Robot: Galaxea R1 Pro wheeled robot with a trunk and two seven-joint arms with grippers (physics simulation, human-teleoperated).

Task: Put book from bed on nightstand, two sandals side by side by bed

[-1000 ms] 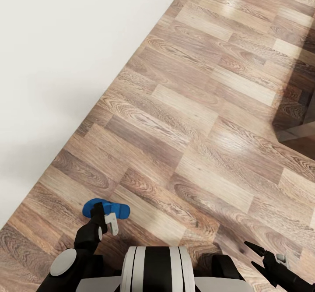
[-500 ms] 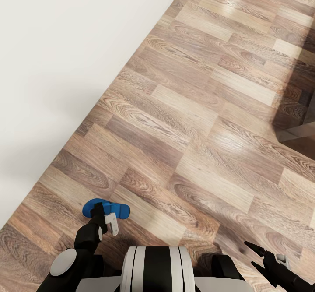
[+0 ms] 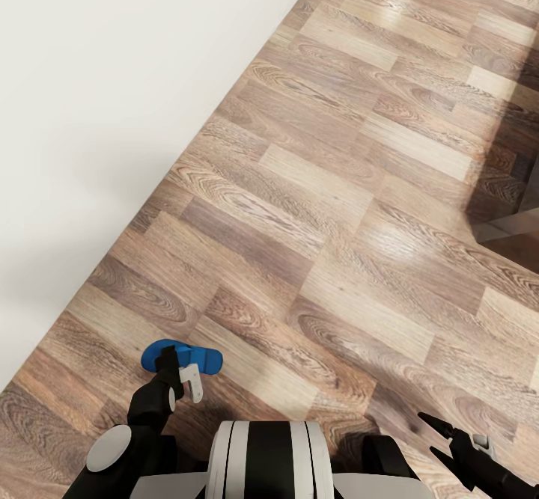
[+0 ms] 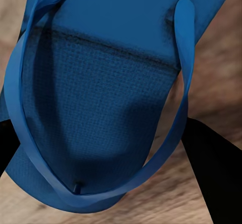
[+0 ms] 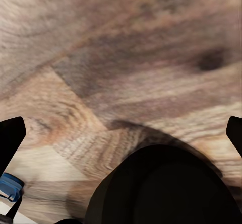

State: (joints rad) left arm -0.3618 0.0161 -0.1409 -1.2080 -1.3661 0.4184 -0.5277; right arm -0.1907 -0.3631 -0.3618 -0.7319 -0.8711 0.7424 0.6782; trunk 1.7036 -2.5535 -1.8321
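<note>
One bright blue sandal (image 3: 196, 357) is held above the wood-plank floor close in front of my base, near a plain white surface (image 3: 112, 110) at the left; I cannot tell whether that surface is the bed. My left gripper (image 3: 174, 368) holds the sandal. Up close, the sandal (image 4: 106, 98) sits strap-up between the two wide-spread black fingers (image 4: 214, 178), and floor shows between its sole and one finger. My right gripper (image 3: 433, 433) is open and empty low over bare floor at the right. The book and the nightstand are out of view.
The white surface's edge runs diagonally from the bottom left to the top middle. A dark piece of furniture (image 3: 520, 222) and its shadow sit at the right edge. Wood-plank floor (image 3: 337, 207) stretches between them. A corner of the sandal (image 5: 9, 183) shows in the right wrist view.
</note>
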